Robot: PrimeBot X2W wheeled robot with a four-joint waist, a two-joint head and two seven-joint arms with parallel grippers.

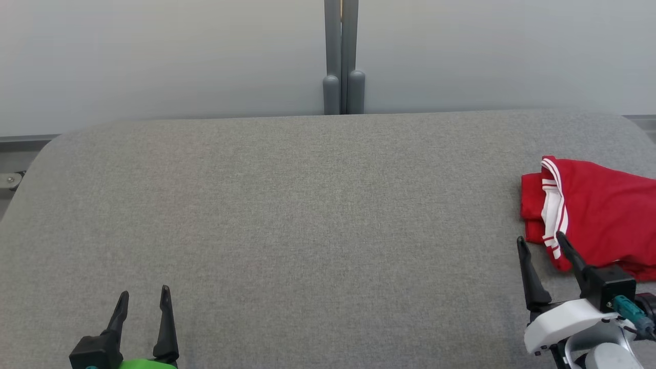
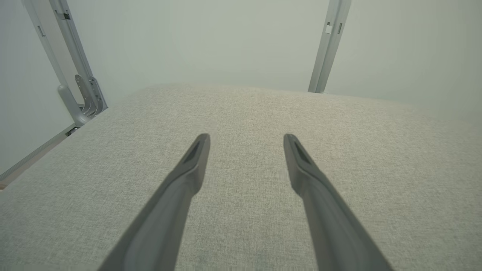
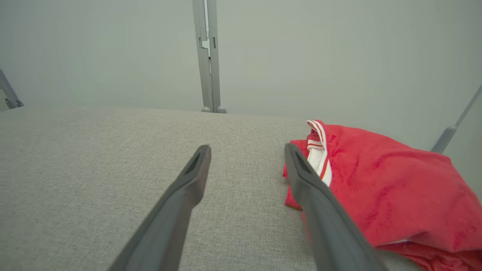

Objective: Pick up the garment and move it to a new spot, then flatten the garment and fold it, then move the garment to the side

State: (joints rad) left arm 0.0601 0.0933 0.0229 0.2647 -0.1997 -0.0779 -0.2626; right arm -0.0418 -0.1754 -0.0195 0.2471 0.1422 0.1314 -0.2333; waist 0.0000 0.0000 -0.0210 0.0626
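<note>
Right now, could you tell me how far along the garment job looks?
Done: picking up, moving, flattening, folding and setting aside, by the look of it; the red garment lies folded, layers doubled over, at the table's right side. In hand: nothing; the left gripper and right gripper are both open and empty, the right one close by the garment's white trim. Left, probably: nothing but drawing the arms back.

The garment (image 1: pixel 605 215) runs off the head view's right edge, partly hidden behind the right end effector (image 1: pixel 539 238).
</note>
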